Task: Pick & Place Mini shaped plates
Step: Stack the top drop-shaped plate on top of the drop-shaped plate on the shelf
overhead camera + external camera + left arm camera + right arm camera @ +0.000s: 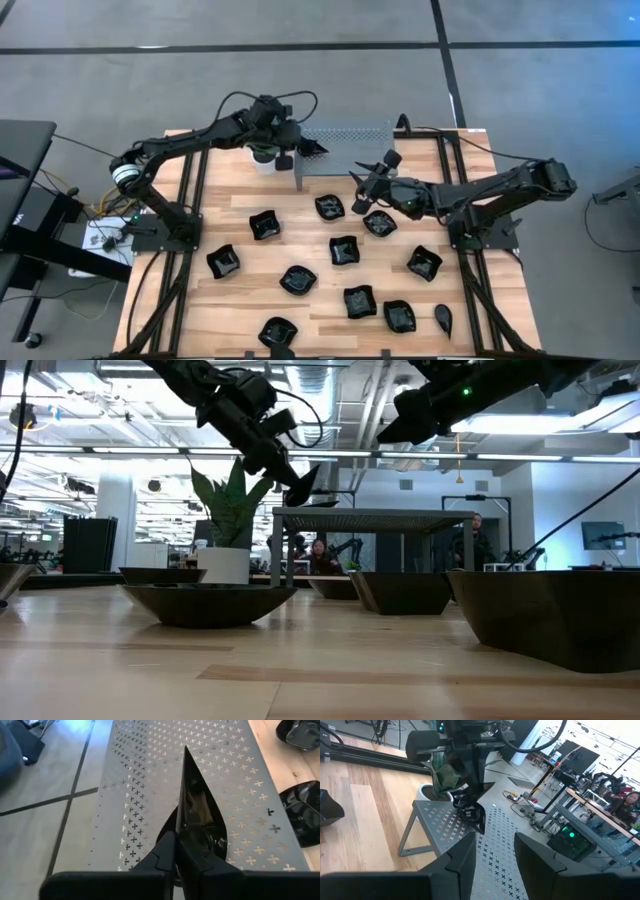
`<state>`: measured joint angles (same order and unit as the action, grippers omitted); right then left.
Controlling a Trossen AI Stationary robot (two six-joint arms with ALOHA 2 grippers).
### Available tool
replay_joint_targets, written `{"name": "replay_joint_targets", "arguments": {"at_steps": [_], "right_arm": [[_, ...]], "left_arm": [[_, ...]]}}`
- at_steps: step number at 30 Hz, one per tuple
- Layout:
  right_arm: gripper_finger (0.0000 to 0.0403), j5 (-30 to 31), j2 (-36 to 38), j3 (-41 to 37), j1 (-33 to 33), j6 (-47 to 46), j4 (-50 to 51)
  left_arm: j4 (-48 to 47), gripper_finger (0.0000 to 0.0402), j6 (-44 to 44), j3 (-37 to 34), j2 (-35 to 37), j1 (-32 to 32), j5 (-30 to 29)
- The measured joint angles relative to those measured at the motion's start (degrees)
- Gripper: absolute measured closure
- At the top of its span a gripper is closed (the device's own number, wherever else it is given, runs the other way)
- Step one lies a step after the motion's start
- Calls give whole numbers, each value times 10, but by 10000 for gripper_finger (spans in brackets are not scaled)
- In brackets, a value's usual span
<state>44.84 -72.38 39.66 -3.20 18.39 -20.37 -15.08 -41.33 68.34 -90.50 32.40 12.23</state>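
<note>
1. Left gripper is clamped on a teardrop plate, held on edge over the grey rack; the plate's rounded end is partly hidden behind the fingers.
2. Left arm reaches across to the rack's left end, beside the white plant pot.
3. The plate's long axis runs away from the gripper, pointed tip leading.
4. Right gripper sits just in front of the rack, jaws apart, looks empty.
5. Other plates lie scattered on the table in front of the rack.
</note>
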Motion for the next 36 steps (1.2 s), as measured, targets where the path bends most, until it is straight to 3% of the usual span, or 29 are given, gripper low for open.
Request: {"name": "replay_joint_targets", "arguments": {"at_steps": [19, 25, 31, 36], "right_arm": [[274, -4, 0, 0, 0, 0, 0], [274, -73, 0, 0, 0, -10, 1], [274, -75, 0, 0, 0, -18, 11], [275, -76, 0, 0, 0, -20, 32]], "left_arm": [[40, 350, 16, 0, 0, -4, -40], [33, 354, 88, 0, 0, -39, -38], [-73, 338, 104, 0, 0, -109, -47], [-163, 314, 149, 0, 0, -177, -135]]}}
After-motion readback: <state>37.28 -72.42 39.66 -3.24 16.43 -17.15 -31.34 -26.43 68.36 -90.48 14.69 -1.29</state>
